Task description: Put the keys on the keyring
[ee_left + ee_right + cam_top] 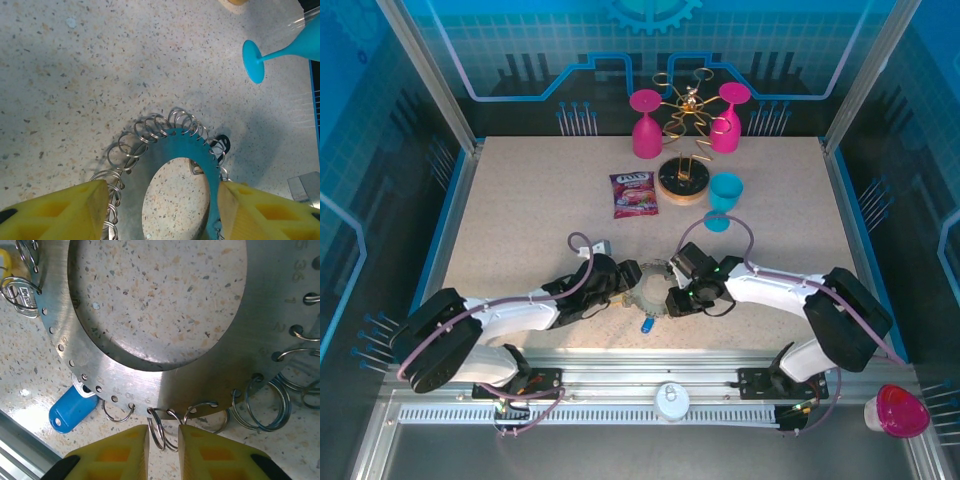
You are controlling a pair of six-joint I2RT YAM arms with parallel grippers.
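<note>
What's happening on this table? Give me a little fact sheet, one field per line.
Keyring: grey metal keyring, wire loops round its rim, between the two arms near the table's front edge
Left tool: left tool, fingers apart above the rim of the keyring
Right tool: right tool, part open at the loops
Keys: blue key at the rim; second key further along, partly seen
Further back: teal glass, rack, sweets packet

Both arms bend inward (wrists close together); left end effector [162, 194] spread wide, right end effector [164, 436] pinched narrow.
</note>
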